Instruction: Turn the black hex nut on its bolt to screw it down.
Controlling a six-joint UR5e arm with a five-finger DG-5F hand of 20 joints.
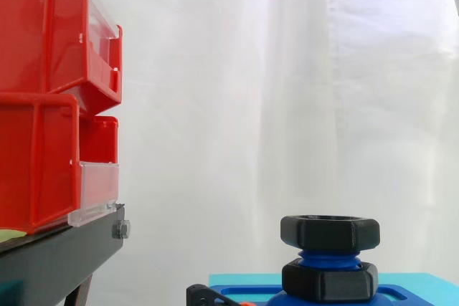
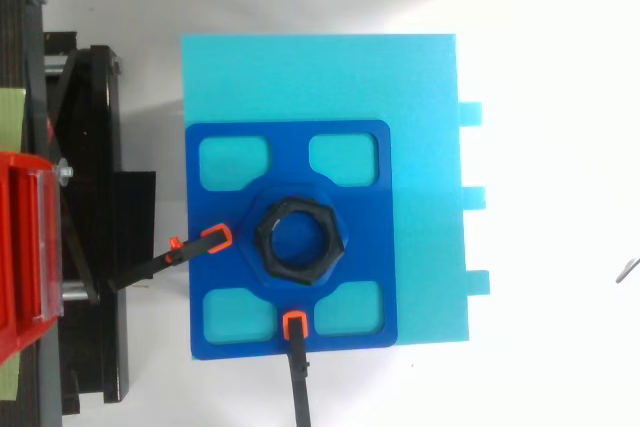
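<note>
Sitting at the top of an upright blue plastic threaded bolt (image 1: 329, 259), the black plastic hex nut (image 1: 330, 231) is seen low and right of centre in the side view. A band of bare blue thread is left showing between it and a second black hex nut (image 1: 330, 281) lower on the same bolt. The screwing-down is judged barely begun, if at all: most of the visible travel remains to be covered before the two nuts meet.

The bolt's long axis is set vertical, pointing up. The nut is seated level, its flats turned outward and its bore opened toward the overhead camera. There it is found at the middle of a dark blue square fixture plate (image 2: 362, 215) on a cyan foam block (image 2: 320, 77).

The plate is pinned by two black clamps with orange tips (image 2: 213, 238) at its left and lower edges. Red plastic bins (image 1: 43, 98) are stacked on a black stand (image 1: 64, 249) at the frame's left edge. Whether the robot hand is released or clenched cannot be told.
</note>
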